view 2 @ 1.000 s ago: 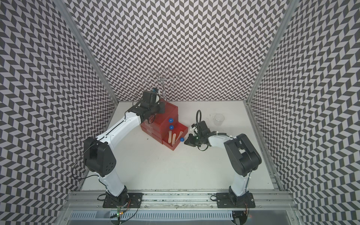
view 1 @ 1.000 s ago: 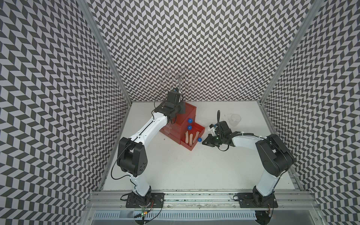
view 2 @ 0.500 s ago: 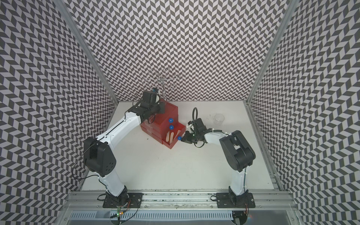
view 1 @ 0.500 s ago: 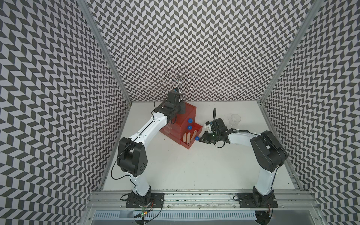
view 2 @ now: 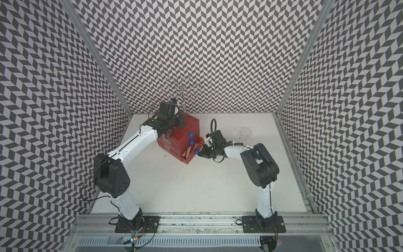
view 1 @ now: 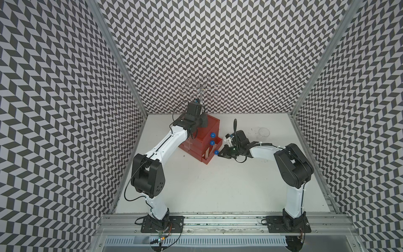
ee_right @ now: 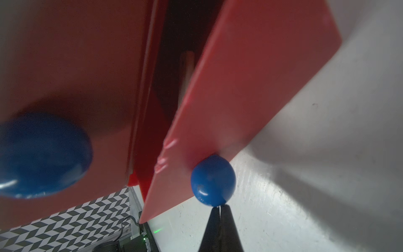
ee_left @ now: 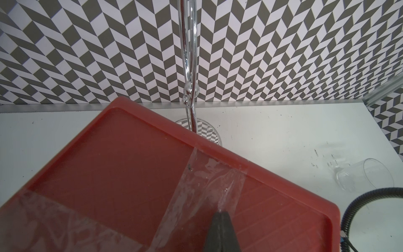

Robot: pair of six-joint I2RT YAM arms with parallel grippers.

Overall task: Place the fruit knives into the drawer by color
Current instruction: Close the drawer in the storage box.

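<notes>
Fruit knives (view 2: 188,150) — peach-pink, lengthwise near-to-far in open bottom drawer (view 2: 192,158) | right gripper (ee_right: 220,209) together at blue knob (ee_right: 212,180) — wrist view only | left gripper (ee_left: 221,212) together on cabinet (ee_left: 130,163)

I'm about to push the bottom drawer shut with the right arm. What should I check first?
1. Right gripper shut, tip against the bottom knob: ok.
2. Left gripper shut, bracing on top of the drawer cabinet: ok.
3. Bottom drawer open partway, path inward free: cannot tell.
4. Peach knives lying low enough to clear the drawer above: cannot tell.
5. Clear cup apart from the right arm: ok.
</notes>
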